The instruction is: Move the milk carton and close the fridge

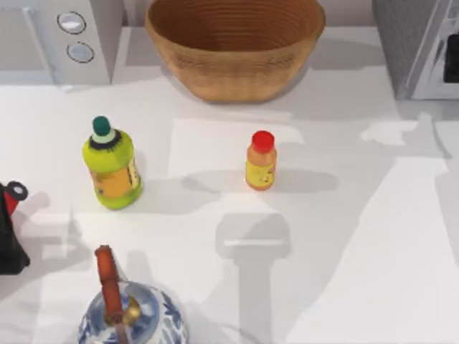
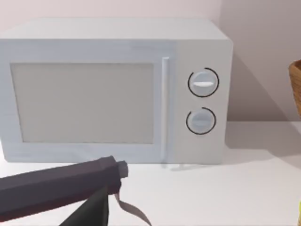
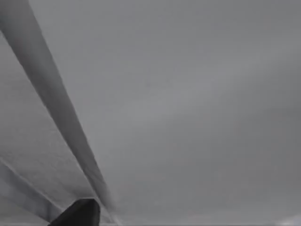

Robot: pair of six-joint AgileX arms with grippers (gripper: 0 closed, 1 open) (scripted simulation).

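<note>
Fridge (dark speckled side) at the table's far right

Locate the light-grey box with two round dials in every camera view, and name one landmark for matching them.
Top view: the microwave sits in the upper left corner, dials toward the basket.
Left wrist view: front-on, spanning most of the picture, both dials beside the door.
Right wrist view: not in it; plain grey surfaces up close.
Shared landmark: the basket, next to the microwave's dial side.

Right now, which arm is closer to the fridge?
Right. The right gripper sits close against the fridge; the left gripper faces the microwave, on the opposite side of the table.
</note>
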